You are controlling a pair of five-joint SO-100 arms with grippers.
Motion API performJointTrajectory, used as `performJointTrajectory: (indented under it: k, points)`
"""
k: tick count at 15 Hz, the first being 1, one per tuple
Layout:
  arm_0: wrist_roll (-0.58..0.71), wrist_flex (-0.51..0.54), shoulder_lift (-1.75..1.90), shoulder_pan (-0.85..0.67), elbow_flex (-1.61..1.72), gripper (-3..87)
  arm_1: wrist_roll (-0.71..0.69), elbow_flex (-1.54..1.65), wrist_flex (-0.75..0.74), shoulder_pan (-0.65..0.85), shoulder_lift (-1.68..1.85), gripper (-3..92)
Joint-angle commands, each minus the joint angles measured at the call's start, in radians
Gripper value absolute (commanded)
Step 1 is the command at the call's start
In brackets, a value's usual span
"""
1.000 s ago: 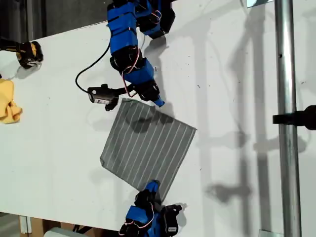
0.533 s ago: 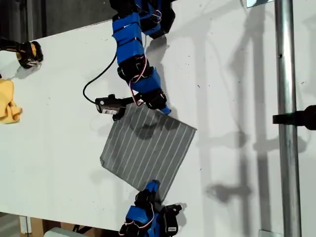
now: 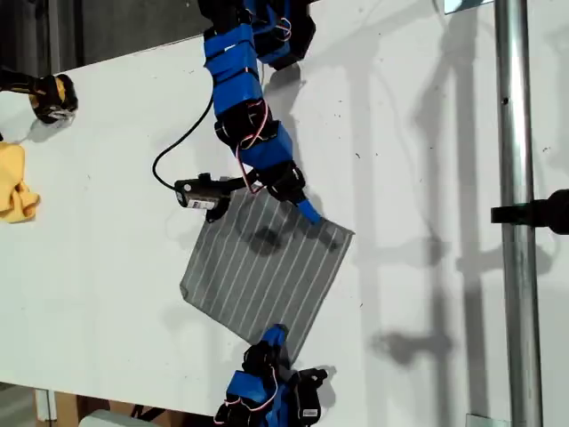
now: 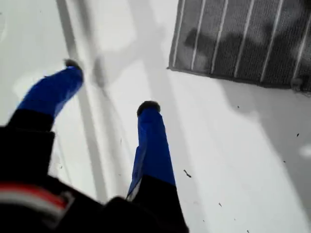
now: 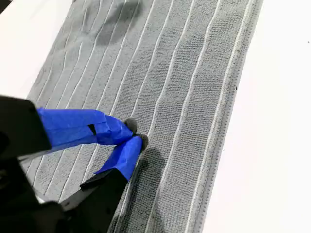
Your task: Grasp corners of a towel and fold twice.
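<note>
Grey cloth with thin white stripes: the towel (image 3: 262,267), lying flat and open on the white worktop (image 3: 427,133), turned like a diamond in the exterior view. Near the middle of that view, with one corner (image 3: 351,234) pointing to the exterior view's right and another corner (image 3: 182,289) pointing to its left. Up close in the second wrist view, the same towel (image 5: 194,73) with a straight edge next to bare white worktop. Down on it, my second tool (image 5: 132,136), closed, with both blue tips touching each other and pressing on the cloth a little way in from that edge. Cannot tell if any cloth is pinched between the tips. Same tool in the exterior view: my second tool (image 3: 308,212), on the arm reaching up from the bottom of that view, near the towel's lowest corner. High in the exterior view, by the towel's upper edge, my first tool (image 3: 274,336). In the first wrist view, my first tool (image 4: 111,86) wide open, holding nothing, with white worktop under its blue tips and the towel (image 4: 243,39) just ahead. Far off at the exterior view's left edge, a small yellow cloth (image 3: 13,182), well apart from the towel.
</note>
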Motion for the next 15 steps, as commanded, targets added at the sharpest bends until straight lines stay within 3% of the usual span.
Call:
performJointTrajectory:
  k: [1, 15]
  points:
    - [-0.009, 0.003, 0.006, -0.002, 0.005, -0.3, -0.034, -0.046, -0.032, -0.009, 0.029, 40.2]
    - [-0.025, -0.002, 0.006, -0.002, 0.005, -0.2, -0.043, -0.115, -0.209, 0.046, -0.402, 36.7]
